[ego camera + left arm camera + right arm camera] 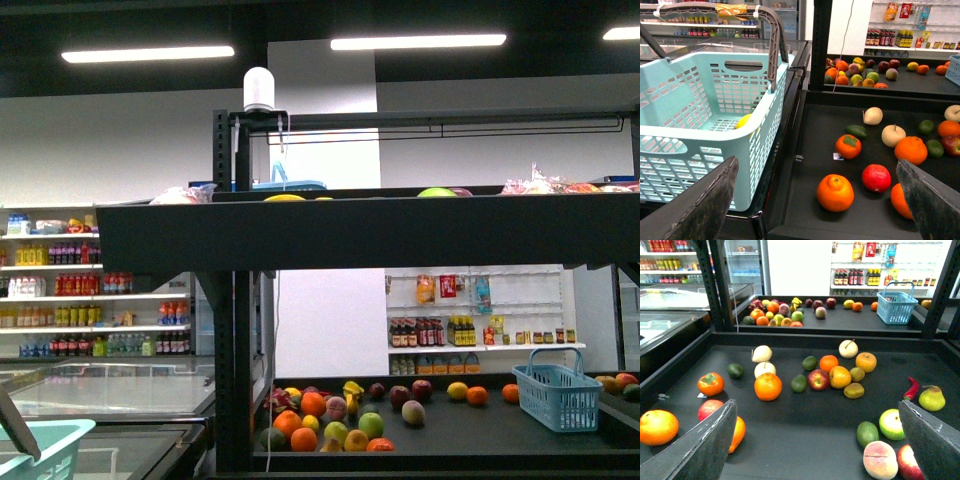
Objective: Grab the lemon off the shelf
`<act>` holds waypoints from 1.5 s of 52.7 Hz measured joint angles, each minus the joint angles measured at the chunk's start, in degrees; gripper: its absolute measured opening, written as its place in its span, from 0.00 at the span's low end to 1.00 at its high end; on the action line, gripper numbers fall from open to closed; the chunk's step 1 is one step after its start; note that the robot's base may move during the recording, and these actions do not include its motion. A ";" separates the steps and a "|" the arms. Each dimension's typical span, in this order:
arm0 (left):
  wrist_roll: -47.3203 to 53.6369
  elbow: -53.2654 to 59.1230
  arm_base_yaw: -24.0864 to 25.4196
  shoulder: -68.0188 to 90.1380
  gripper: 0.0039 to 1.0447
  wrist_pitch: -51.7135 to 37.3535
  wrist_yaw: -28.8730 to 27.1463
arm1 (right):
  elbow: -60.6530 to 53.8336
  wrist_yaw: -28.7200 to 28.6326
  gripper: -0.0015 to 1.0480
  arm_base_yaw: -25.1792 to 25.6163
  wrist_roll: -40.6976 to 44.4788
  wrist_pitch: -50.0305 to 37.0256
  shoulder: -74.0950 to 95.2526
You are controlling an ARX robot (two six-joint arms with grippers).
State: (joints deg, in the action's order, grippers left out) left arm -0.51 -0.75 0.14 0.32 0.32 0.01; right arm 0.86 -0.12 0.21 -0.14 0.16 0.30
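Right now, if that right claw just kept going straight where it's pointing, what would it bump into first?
Probably the bare black shelf tray: the open right gripper points at an empty patch. The red apple lies further along that line, though depth is hard to judge.

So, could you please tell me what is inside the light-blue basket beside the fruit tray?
Through the mesh of the basket, one yellow rounded fruit, likely the lemon, lies on the floor. The near wall hides the rest of the bottom.
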 joint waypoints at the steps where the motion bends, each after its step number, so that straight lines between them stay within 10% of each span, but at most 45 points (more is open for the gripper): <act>1: 0.00 0.00 0.00 0.00 0.93 0.00 0.00 | 0.00 0.00 0.93 0.00 0.00 0.00 0.00; 79: 0.00 0.00 0.00 0.00 0.93 0.00 0.00 | 0.00 0.00 0.93 0.00 0.00 0.00 0.00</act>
State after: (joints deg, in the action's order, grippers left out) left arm -0.51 -0.75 0.14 0.32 0.32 0.01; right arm 0.86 -0.12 0.21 -0.14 0.16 0.30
